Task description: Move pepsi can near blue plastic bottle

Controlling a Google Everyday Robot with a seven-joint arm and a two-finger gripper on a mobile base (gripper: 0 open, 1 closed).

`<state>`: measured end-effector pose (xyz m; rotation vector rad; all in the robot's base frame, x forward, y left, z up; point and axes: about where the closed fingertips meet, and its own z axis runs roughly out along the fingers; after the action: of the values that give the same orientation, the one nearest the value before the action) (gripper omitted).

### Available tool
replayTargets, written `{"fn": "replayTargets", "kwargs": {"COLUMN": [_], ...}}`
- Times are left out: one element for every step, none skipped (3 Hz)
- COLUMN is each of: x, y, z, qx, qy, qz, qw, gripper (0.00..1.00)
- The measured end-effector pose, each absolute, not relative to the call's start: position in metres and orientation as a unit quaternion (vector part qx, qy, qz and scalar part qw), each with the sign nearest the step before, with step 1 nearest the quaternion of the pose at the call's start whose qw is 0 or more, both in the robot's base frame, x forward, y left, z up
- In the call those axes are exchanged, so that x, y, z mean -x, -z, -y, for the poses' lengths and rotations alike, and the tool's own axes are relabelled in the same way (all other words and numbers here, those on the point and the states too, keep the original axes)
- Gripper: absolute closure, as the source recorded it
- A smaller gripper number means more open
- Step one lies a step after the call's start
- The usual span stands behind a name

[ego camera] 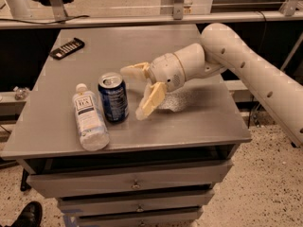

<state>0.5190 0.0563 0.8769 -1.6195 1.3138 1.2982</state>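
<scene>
Camera view, looking down on a grey drawer cabinet (203, 122) — pepsi can (112, 98) upright toward the near left of the top, just right of the blue plastic bottle (89, 119), which lies on its side with the white cap pointing to the far edge. Can and bottle close together, seemingly just apart; hard to tell whether touching low down.

Reaching in from the right, a white arm (246, 65), its gripper (133, 92) just right of the can. Jaws spread wide: one yellowish finger (136, 70) level with the can's silver top on the far side, the other angled down toward the tabletop on the near side. Nothing held between them, and no clear contact with the can.

Well apart at the far left corner, a black remote-like bar (67, 48), uninvolved. At lower left on the speckled floor, a dark shoe (28, 215).

Judged from the layout, placement to all appearances done — can standing beside the bottle, free of the pincer. Left to do, at most, drawing the arm back to the right without clipping the can, with the near finger's tip so close to its base.
</scene>
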Motion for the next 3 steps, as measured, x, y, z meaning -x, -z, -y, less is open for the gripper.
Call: {"fn": "replayTargets", "kwargs": {"x": [-0.530, -0.540, -0.544], "y": [-0.902, -0.945, -0.994], "z": [-0.023, 0.031, 0.093], "qx": [0.628, 0.622, 0.606], "qy": [-0.461, -0.378, -0.278], "qz": [-0.510, -0.534, -0.550], "qw": [0.364, 0.429, 0.503], "gripper": [0.00, 0.00, 0.00]}}
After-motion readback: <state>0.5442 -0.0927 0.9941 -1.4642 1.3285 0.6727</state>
